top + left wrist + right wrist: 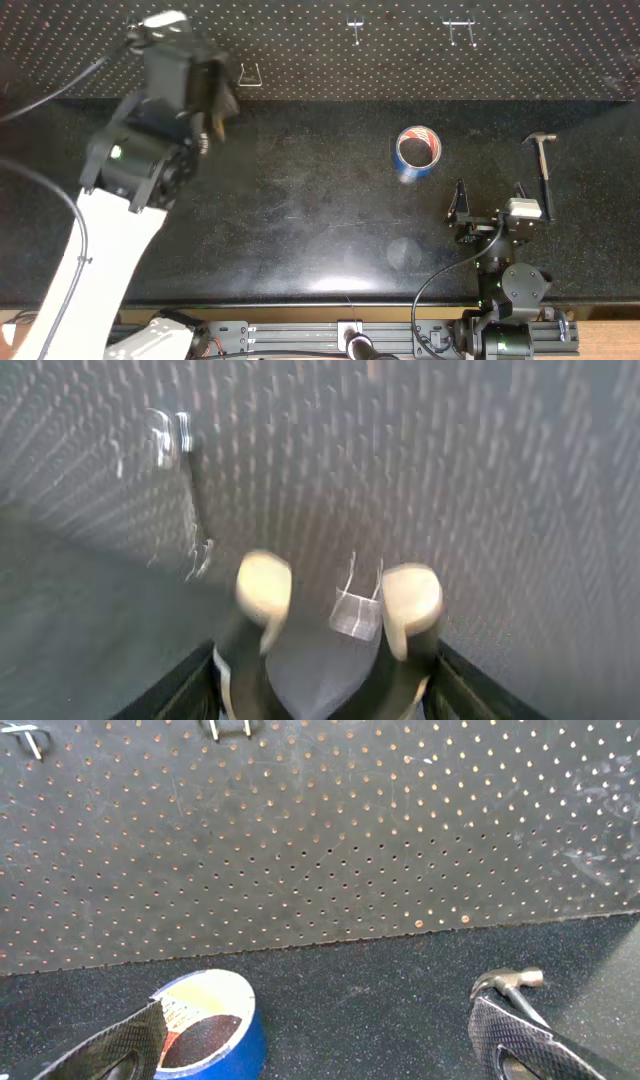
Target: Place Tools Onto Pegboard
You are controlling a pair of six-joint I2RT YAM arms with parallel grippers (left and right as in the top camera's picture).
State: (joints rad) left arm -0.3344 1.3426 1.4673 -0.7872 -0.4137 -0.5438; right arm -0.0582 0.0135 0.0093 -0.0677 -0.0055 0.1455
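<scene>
Left gripper (pixel 338 605) is held spread at the pegboard (pixel 400 50); right gripper (pixel 320 1045) is spread between tape (pixel 418 150) and hammer (pixel 542 160) well short of the table's (pixel 300 220) back edge.

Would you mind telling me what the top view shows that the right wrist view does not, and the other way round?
The top view adds the left gripper up at the pegboard beside a wire hook, and the full length of the hammer. The right wrist view adds the pegboard's holes seen face-on and a close look into the blue tape roll. Both share the blue tape roll and the hammer's head on the black table, with the right gripper open, touching neither.
</scene>
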